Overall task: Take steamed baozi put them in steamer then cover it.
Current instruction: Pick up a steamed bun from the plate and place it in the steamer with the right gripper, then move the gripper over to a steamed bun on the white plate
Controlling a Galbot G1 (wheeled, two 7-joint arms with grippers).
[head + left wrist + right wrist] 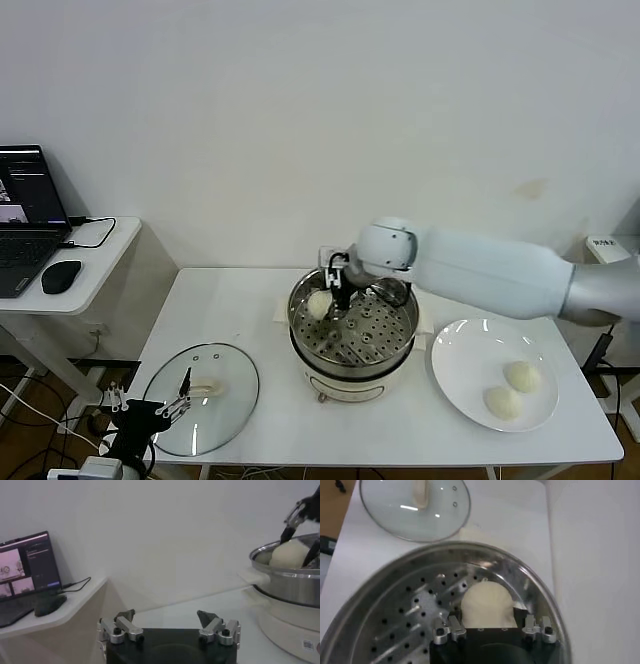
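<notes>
Steamer (352, 345) holds one baozi (319, 304), gripped by right end effector (338, 297) near left wall. Plate (455, 385): two buns. Lid (228, 400) at tabletop (230, 310) front edge; left end effector (180, 395) wide, beside it.

Laptop (25, 215), mouse (61, 276), white plate (470, 352)
</notes>
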